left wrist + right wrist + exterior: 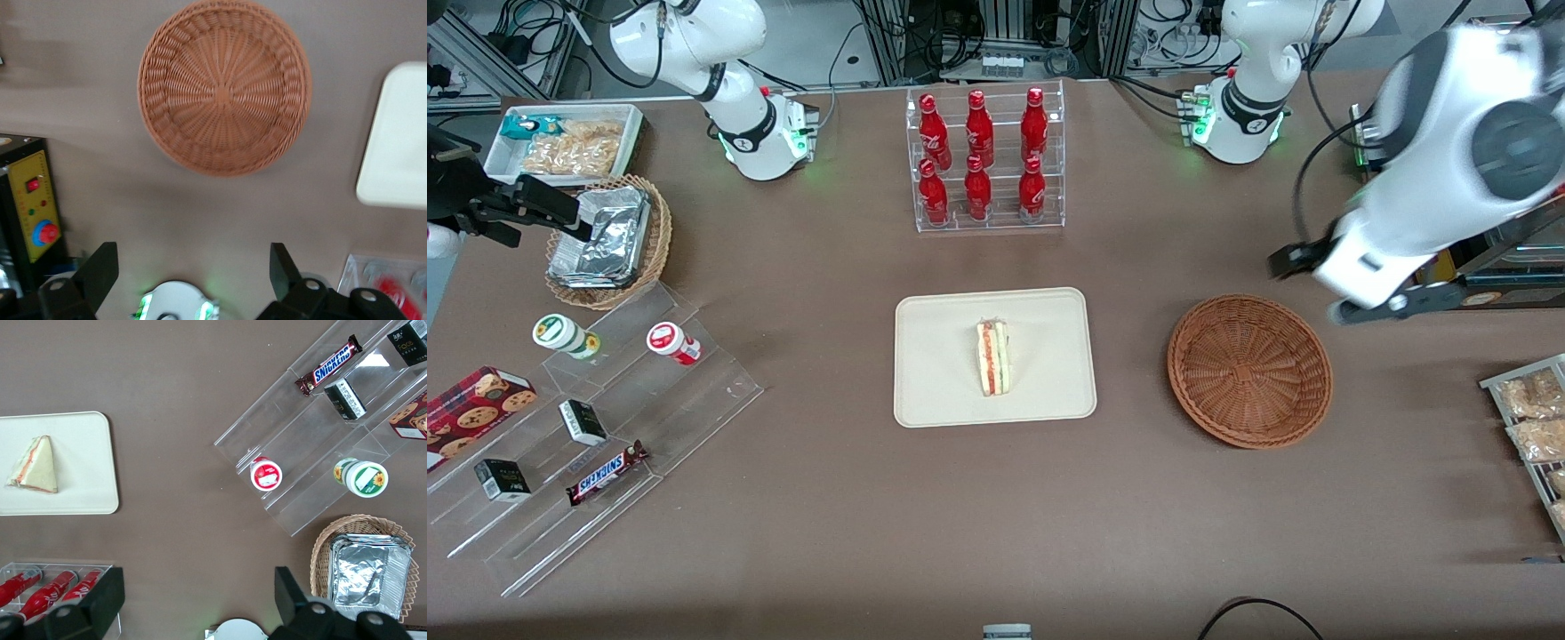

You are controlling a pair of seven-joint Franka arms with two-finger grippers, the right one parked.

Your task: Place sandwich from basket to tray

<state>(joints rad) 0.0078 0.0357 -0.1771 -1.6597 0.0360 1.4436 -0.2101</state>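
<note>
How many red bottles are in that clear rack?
6: three on the rack's upper step, three on its lower step nearer the tray. None seem hidden.

Below the spread, empty gripper, the woven wicker basket looks rough; the nearby plastic tray smooth, matt, holding the sandwich.
</note>
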